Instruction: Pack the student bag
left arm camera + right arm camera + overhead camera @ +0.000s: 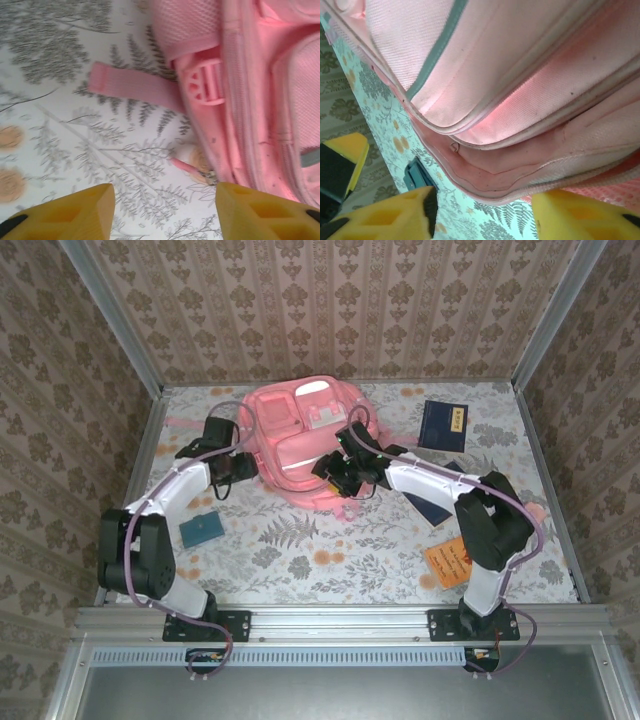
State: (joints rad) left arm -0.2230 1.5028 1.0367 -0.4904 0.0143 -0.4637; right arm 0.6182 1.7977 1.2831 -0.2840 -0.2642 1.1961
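Bright, even light; blurry wrist views.

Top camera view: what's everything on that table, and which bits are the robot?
student bag: one, pink, centre back.
book: one, dark blue with yellow label, right of the bag.
small book: one, teal, front left.
booklet: one, orange, front right.
flat item: one, dark blue, partly under the right arm.
tablecloth: one, pale floral.
left gripper: one, yellow fingertips, open, bag's left side.
right gripper: one, yellow fingertips, open, bag's near edge.
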